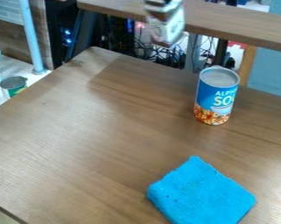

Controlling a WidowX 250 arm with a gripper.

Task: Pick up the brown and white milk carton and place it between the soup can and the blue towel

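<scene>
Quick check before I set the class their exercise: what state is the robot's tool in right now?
Tool, near the top edge: open, but too blurred to tell whether it is holding anything.

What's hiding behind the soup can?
Behind the soup can I can see more of the brown table, and past its back edge, some tangled cables and a wooden post. The can covers the spot right behind it, so I can't tell what's there.
</scene>
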